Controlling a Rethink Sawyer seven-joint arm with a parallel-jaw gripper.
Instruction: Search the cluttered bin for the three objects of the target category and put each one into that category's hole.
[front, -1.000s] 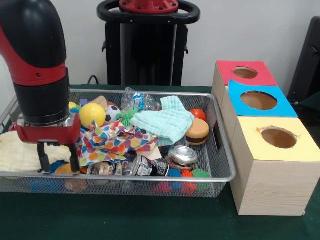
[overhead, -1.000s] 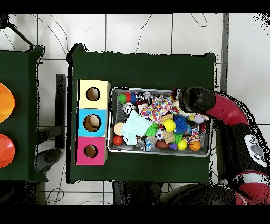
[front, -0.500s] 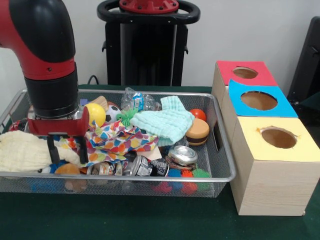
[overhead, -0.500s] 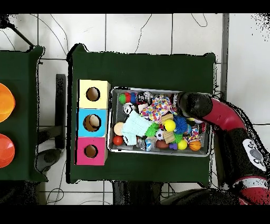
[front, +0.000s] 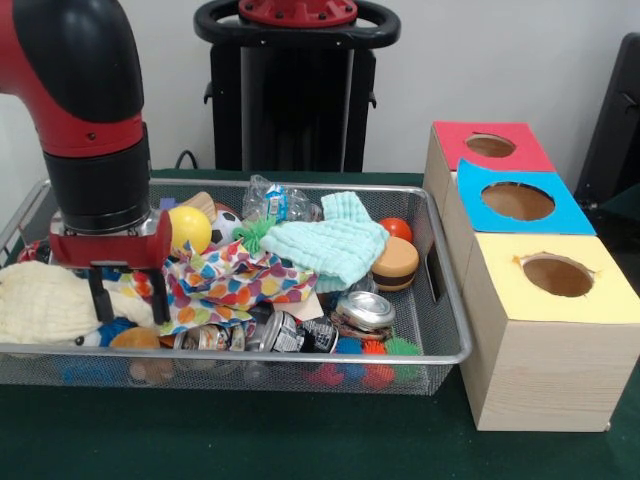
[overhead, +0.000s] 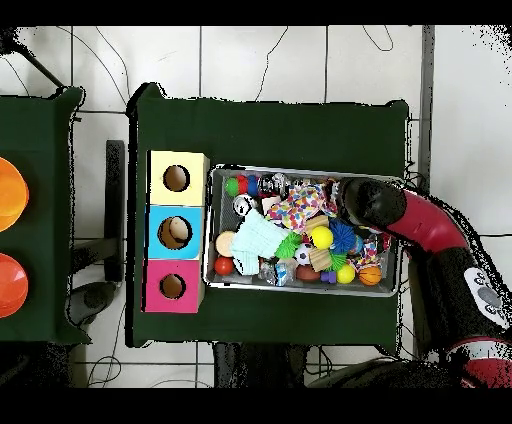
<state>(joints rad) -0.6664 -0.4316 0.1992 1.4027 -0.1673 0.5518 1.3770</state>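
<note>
From across the table, the red and black gripper (front: 127, 297) hangs with its two black fingers spread, released and empty, over the cream cloth (front: 40, 303) and spotted multicoloured cloth (front: 232, 282) at one end of the wire mesh bin (front: 300, 355); I judge it is searching, nothing sorted that I can see; the yellow-topped wooden box (front: 545, 330) stands beside the bin; from above, the bin (overhead: 214, 225) looks full; dark green cloth (overhead: 270, 125) covers the table on a tiled floor (overhead: 260, 55)
</note>
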